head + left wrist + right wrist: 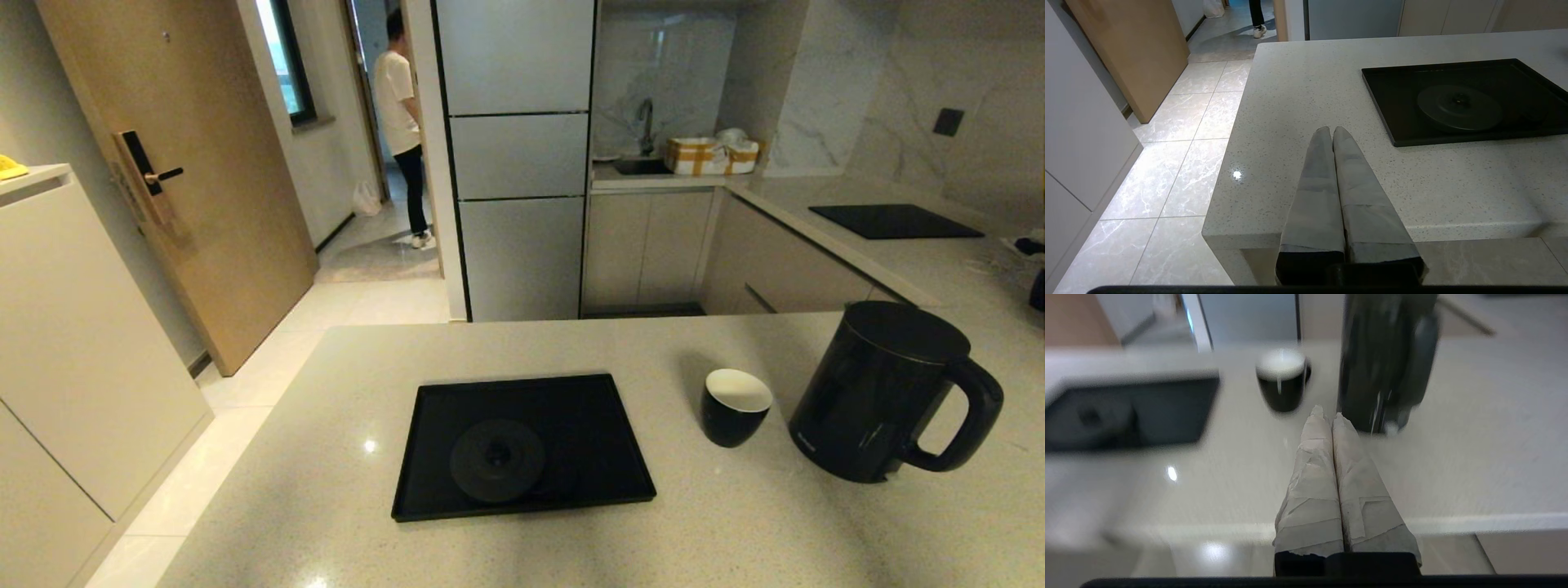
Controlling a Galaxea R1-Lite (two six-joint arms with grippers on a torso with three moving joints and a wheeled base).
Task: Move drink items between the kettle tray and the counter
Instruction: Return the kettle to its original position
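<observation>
The black kettle (878,392) (1384,363) stands on the pale counter (735,523) at the right, its handle to the right. A small black cup (734,407) (1283,379) with a handle, white inside, sits between it and the tray. The flat black tray (604,465) (1396,122) lies centre, holding only the round base disc (497,460) (1459,107). My left gripper (1332,130) is shut and empty over the counter's near left corner. Over the near edge, short of cup and kettle, my right gripper (1327,414) is shut and empty. Neither arm shows in the head view.
The counter's left edge (1229,147) drops to a tiled floor. A black cooktop panel (894,220) lies on the far right counter. A person (404,122) stands in the far doorway beside tall cabinets (518,155).
</observation>
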